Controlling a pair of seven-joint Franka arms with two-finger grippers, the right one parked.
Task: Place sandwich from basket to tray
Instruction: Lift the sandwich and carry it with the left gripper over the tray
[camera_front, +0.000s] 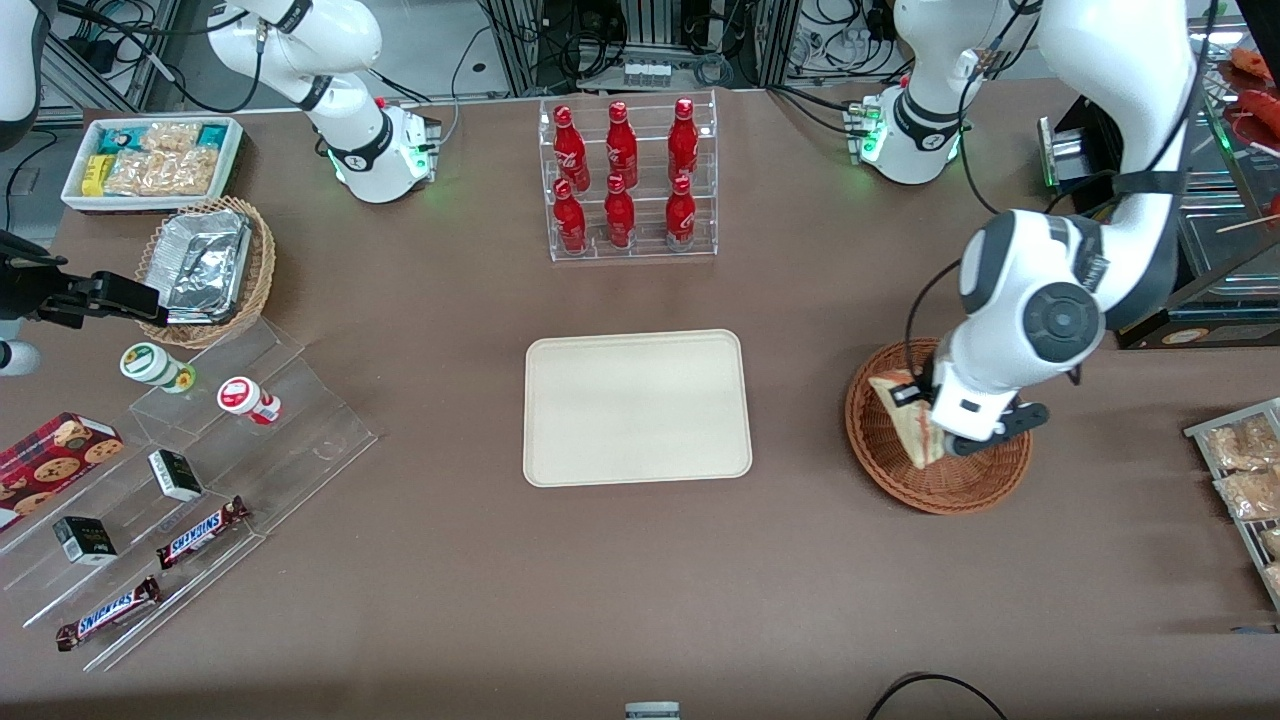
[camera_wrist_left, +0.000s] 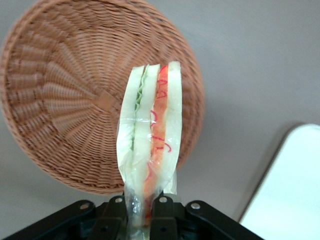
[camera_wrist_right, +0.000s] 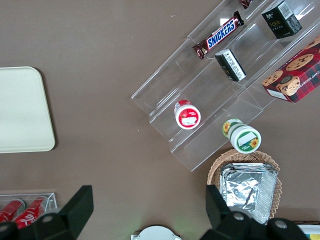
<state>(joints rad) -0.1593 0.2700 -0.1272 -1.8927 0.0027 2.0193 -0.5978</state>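
Left arm's black two-finger claw (camera_wrist_left: 140, 212) pinching one end of small triangular wedge sandwich of pale white bread with red and green filling, in clear wrap (camera_wrist_left: 150, 135); fingers (camera_wrist_left: 163, 217) pressed against wrap on both sides; sandwich edge-on in wrist view, filling layers showing; sandwich (camera_front: 912, 420) lifted over round shallow reddish-brown woven wicker basket (camera_front: 890, 470), seen in front view against basket's edge nearest tray; claw (camera_front: 930, 420) above basket, mostly covered by white wrist; basket (camera_wrist_left: 65, 100) bare inside in wrist view, resting on brown surface (camera_front: 450, 580) toward working arm's end; flat cream-beige rectangular tray with rounded corners and low rim (camera_front: 637, 407) at middle of surface, beside basket, apart from it, nothing on it; corner of tray (camera_wrist_left: 295, 190) visible in wrist view near basket; clear acrylic rack of six red bottles (camera_front: 628, 180) farther from front camera than tray; toward parked arm's end: lighter tan wicker basket with crumpled silver foil trays (camera_front: 205, 270), white bin of snack packets (camera_front: 155, 160), clear stepped acrylic stand (camera_front: 190, 480) with two small round tubs, small dark boxes, Snickers bars; red cookie box (camera_front: 55, 450) beside stand; wire tray of bagged snacks (camera_front: 1245, 480) at working arm's edge of surface.
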